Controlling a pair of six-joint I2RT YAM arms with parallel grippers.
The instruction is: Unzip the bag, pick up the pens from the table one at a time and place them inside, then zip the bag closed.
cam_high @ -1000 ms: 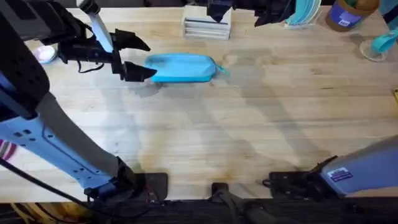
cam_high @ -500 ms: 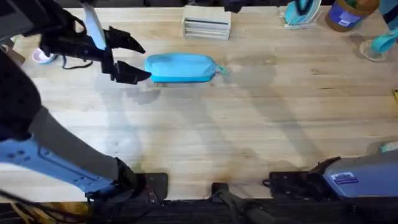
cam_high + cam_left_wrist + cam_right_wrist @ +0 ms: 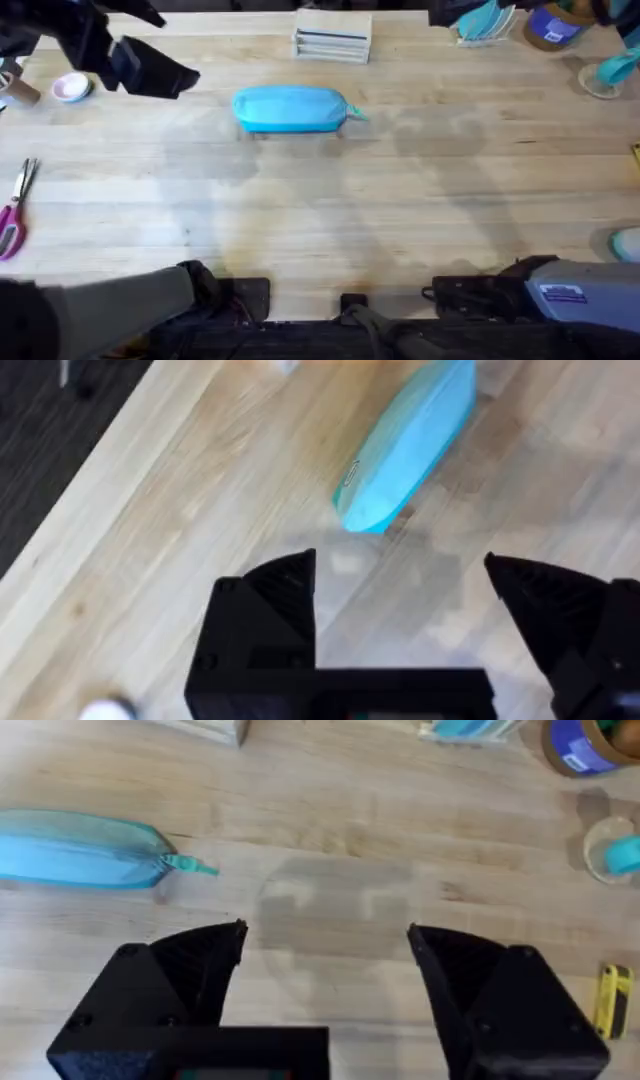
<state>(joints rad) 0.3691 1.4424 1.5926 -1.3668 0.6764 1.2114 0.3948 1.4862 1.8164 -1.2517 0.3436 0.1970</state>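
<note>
The turquoise bag [image 3: 290, 108] lies lengthwise on the table [image 3: 400, 200], toward the back and left of centre. Its teal pull tab [image 3: 357, 114] sticks out at the right end. The pouch also appears in the left wrist view as the bag [image 3: 410, 445] and in the right wrist view as the bag [image 3: 80, 850] with its tab [image 3: 190, 866]. My left gripper [image 3: 180, 48] hovers open to the left of the bag, apart from it and holding nothing; its fingers spread wide around empty air. My right gripper [image 3: 325, 935] is open and empty, high above bare wood right of the bag. The pens are out of view.
Pink-handled scissors [image 3: 12, 215] lie at the left edge. A stacked white-grey box [image 3: 332, 42] stands behind the bag. A small pink dish [image 3: 72, 88] sits at the back left. A blue jar [image 3: 555, 25], teal items [image 3: 480, 20] and a glass [image 3: 610, 72] crowd the back right.
My left gripper has drawn back from the bag's left end, moving left and up. The scissors have come into view. The bag has not moved.
</note>
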